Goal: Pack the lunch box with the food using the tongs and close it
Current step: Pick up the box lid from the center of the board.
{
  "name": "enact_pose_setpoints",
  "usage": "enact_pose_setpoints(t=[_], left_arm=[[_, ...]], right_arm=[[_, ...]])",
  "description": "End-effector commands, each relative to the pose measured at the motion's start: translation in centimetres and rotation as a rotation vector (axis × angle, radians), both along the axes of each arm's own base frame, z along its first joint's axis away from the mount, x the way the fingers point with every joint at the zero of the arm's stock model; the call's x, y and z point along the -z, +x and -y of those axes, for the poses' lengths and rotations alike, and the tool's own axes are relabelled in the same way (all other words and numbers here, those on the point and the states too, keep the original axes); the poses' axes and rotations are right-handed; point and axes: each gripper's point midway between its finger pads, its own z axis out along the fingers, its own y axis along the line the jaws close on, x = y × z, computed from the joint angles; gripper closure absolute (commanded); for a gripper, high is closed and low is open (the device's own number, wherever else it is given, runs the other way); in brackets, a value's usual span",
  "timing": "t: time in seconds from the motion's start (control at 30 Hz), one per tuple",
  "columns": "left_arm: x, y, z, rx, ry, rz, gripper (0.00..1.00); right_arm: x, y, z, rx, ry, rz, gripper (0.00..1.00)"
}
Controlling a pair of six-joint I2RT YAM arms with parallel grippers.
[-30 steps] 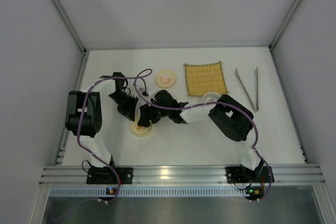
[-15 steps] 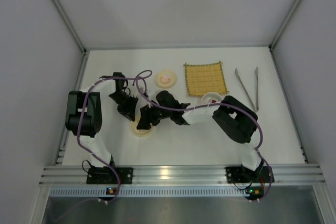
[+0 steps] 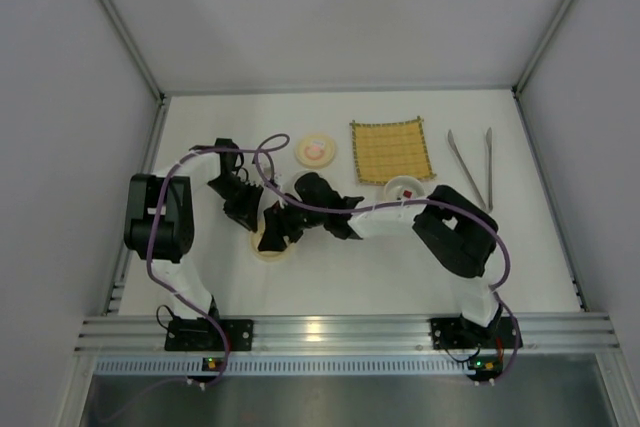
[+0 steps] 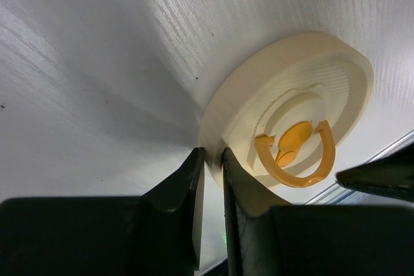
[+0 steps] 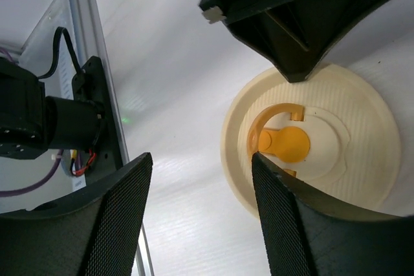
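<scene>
The cream round lunch box lid (image 3: 268, 247), with an orange ring handle (image 4: 297, 153), lies flat on the table at the left. My left gripper (image 4: 212, 166) is shut on its rim. My right gripper (image 5: 200, 159) is open, one finger (image 5: 291, 211) over the lid (image 5: 362, 159) by the handle and the other over bare table. A red-topped piece of food (image 3: 408, 190) sits in a small white dish (image 3: 407, 181). The silvery tongs (image 3: 470, 167) lie untouched at the far right. A second cream round piece (image 3: 316, 150) with a pink centre lies behind the grippers.
A yellow woven mat (image 3: 391, 151) lies between the round piece and the tongs. The two arms meet close together over the left half of the table. A metal rail (image 3: 340, 330) runs along the near edge. White walls enclose the other three sides.
The right arm's elbow has swung down and to the right, uncovering the white dish and its food. Both grippers have stayed at the lid.
</scene>
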Motion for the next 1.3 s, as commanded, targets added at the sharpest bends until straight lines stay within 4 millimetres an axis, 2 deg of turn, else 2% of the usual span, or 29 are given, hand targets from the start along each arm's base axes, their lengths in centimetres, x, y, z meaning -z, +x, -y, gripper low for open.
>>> enact_pose_setpoints(t=[0.0,0.07,0.1,0.13,0.17,0.23,0.27,0.3,0.33,0.37,0.4,0.43,0.5,0.53,0.57,0.6,0.67,0.7,0.73,0.77,0.8,0.83,0.9,1.0,1.07,1.13,1.17,1.27], left_arm=[[-0.2,1.5,-0.1,0.011,0.009,0.092,1.0],[-1.4,1.7,0.0,0.009,-0.008,0.118,0.96],[-1.9,1.7,0.0,-0.001,-0.015,0.127,0.89],[-2.9,1.9,-0.1,-0.012,-0.022,0.16,0.81],[-3.7,2.2,-0.3,-0.028,-0.039,0.18,0.57],[-5.3,2.6,-0.4,-0.034,-0.052,0.224,0.39],[-6.7,2.9,-0.5,-0.039,-0.061,0.267,0.24],[-7.5,3.0,-0.6,-0.034,-0.066,0.294,0.18],[-8.5,3.3,-0.7,-0.028,-0.062,0.326,0.13],[-10.1,3.3,-0.8,-0.024,-0.057,0.379,0.08],[-10.8,3.4,-1.2,-0.01,-0.039,0.414,0.02],[-11.5,3.3,-1.4,0.001,-0.029,0.444,0.02],[-13.7,3.0,-1.7,0.039,-0.011,0.532,0.02],[-14.3,3.0,-2.0,0.048,0.006,0.563,0.02],[-14.9,2.8,-2.1,0.06,0.011,0.59,0.02],[-15.9,2.7,-2.3,0.083,0.02,0.636,0.02],[-16.8,2.5,-1.9,0.121,0.002,0.673,0.02],[-17.0,2.1,-1.7,0.178,-0.008,0.686,0.02],[-17.4,1.6,-1.4,0.232,-0.028,0.705,0.02],[-17.8,0.6,0.0,0.308,-0.113,0.713,0.02],[-17.8,-0.5,0.4,0.422,-0.14,0.724,0.03],[-17.9,-1.1,1.0,0.48,-0.161,0.734,0.05],[-17.2,-1.6,2.2,0.639,-0.124,0.746,0.15],[-15.1,-3.1,3.1,0.886,-0.076,0.728,0.19],[-13.6,-4.6,3.9,1.027,-0.08,0.712,0.19],[-12.2,-5.4,4.1,1.18,-0.069,0.724,0.21],[-10.9,-6.2,4.4,1.275,-0.078,0.714,0.22],[-8.6,-6.9,4.7,1.399,-0.081,0.693,0.25]], right_arm=[[-7.3,0.0,-0.1,-0.063,0.113,0.166,0.36],[-9.0,0.1,1.1,-0.08,0.114,0.223,0.36],[-10.3,0.3,2.0,-0.076,0.13,0.248,0.35],[-10.5,0.3,2.6,-0.081,0.115,0.25,0.35],[-10.9,0.6,3.3,-0.083,0.113,0.258,0.35],[-12.8,1.8,5.1,-0.067,0.145,0.254,0.33],[-13.5,2.2,5.9,-0.056,0.157,0.247,0.32],[-14.0,3.1,7.0,-0.049,0.165,0.243,0.31],[-15.0,3.4,7.9,-0.044,0.175,0.256,0.31],[-15.3,3.3,8.9,-0.061,0.163,0.249,0.3],[-15.8,4.5,10.5,-0.038,0.161,0.255,0.3],[-17.0,4.4,11.7,-0.036,0.168,0.266,0.29],[-17.1,5.2,14.6,-0.008,0.149,0.259,0.26],[-18.4,5.1,15.8,0.004,0.159,0.295,0.25],[-18.7,5.3,16.9,0.01,0.15,0.333,0.24],[-18.8,5.6,18.8,0.046,0.135,0.344,0.21],[-18.5,5.8,20.7,0.071,0.106,0.382,0.2],[-17.6,6.6,22.4,0.119,0.079,0.38,0.19],[-17.8,6.6,23.5,0.137,0.068,0.399,0.19],[-17.2,6.8,24.5,0.163,0.057,0.383,0.19],[-17.1,7.8,26.2,0.219,0.045,0.38,0.19],[-17.1,7.8,27.2,0.24,0.031,0.377,0.19],[-16.9,8.9,29.7,0.314,0.01,0.364,0.18],[-16.8,9.6,32.6,0.391,0.007,0.335,0.18],[-16.6,9.7,33.8,0.425,0.007,0.308,0.18],[-16.5,9.9,34.8,0.448,0.01,0.294,0.18],[-16.3,10.1,35.6,0.475,0.009,0.281,0.19],[-16.0,10.3,36.3,0.495,0.009,0.264,0.19]])
